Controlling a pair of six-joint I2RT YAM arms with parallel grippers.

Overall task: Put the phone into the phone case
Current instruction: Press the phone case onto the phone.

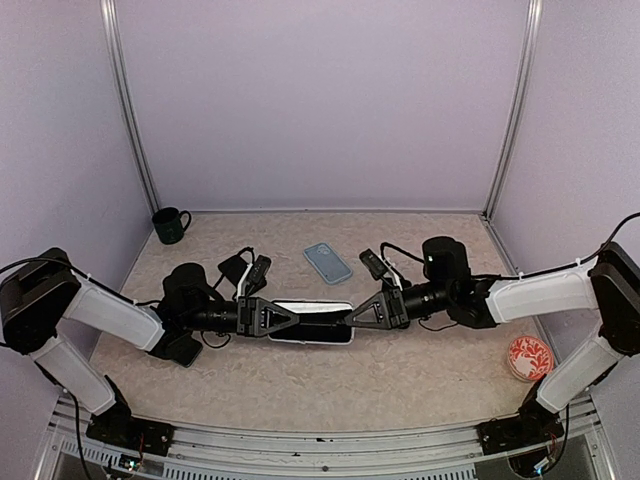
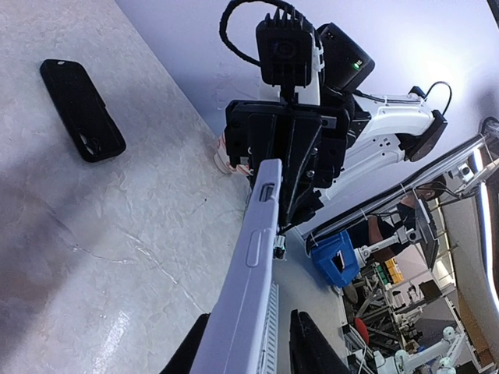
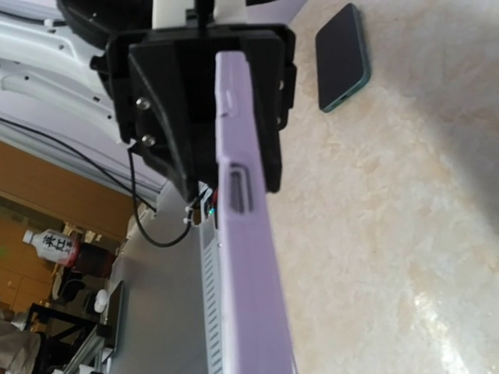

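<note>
Top external view: both arms were stretched inward and met over the middle of the table (image 1: 300,390). The lavender phone case (image 1: 312,323) was raised off the surface between them, turned on edge with its long axis running left to right.

Right gripper (image 1: 372,312): clamped shut on the case's right end. The left wrist view showed that end pinched in its black jaws.

Left gripper (image 1: 268,316): jaws astride the case's left end but parted a little. In the left wrist view a narrow gap showed between the case and one finger (image 2: 312,351); the other finger lay against or behind the case.

The phone (image 1: 328,263), its screen black, was in the held case. A light blue item lay flat on the table just behind the held case, apart from both grippers and outside the case.

Other items noted:
- A dark green mug (image 1: 170,225) stood upright in the far left corner.
- A red-and-white patterned dish (image 1: 529,357) sat near the right arm's base.
- A flat black slab (image 2: 82,109) lay on the table under the left arm; I could not tell whether it was a phone or a case.
</note>
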